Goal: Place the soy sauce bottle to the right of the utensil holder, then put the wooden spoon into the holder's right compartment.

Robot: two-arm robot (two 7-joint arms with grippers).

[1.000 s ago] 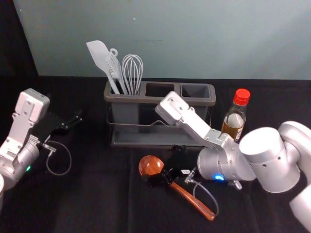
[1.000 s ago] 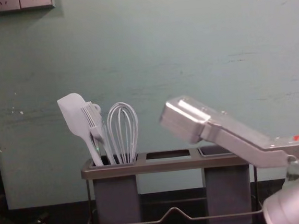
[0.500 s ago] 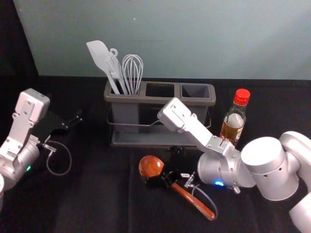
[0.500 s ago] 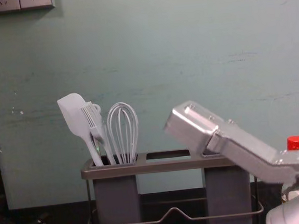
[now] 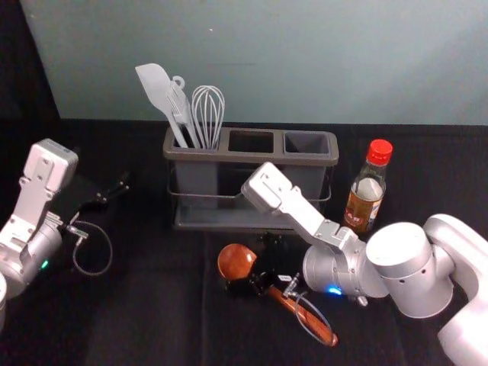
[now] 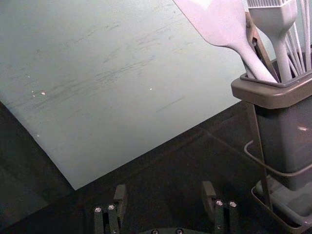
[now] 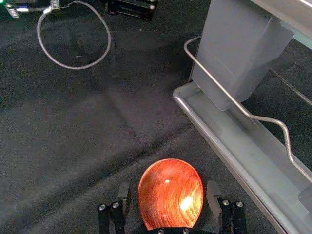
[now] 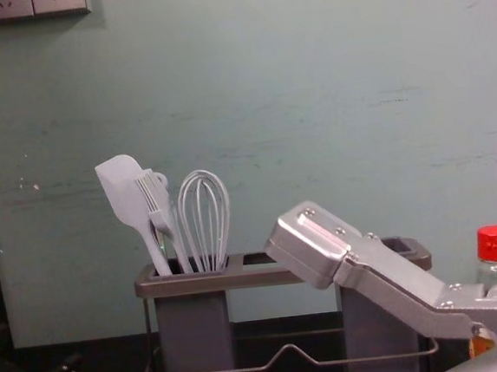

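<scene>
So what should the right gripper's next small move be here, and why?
Probably ease the right gripper down a little around the wooden spoon, ready to close: its open fingers sit on either side of the bowl, with a gap each side, and the soy sauce bottle already stands right of the utensil holder.

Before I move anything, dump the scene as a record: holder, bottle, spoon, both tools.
Utensil holder: spatula, brush and whisk in left compartment
Soy sauce bottle: upright, right of holder
Wooden spoon: lying in front of holder, not yet in it
Right tool: open, at spoon's bowl end
Left tool: open, left of holder
</scene>
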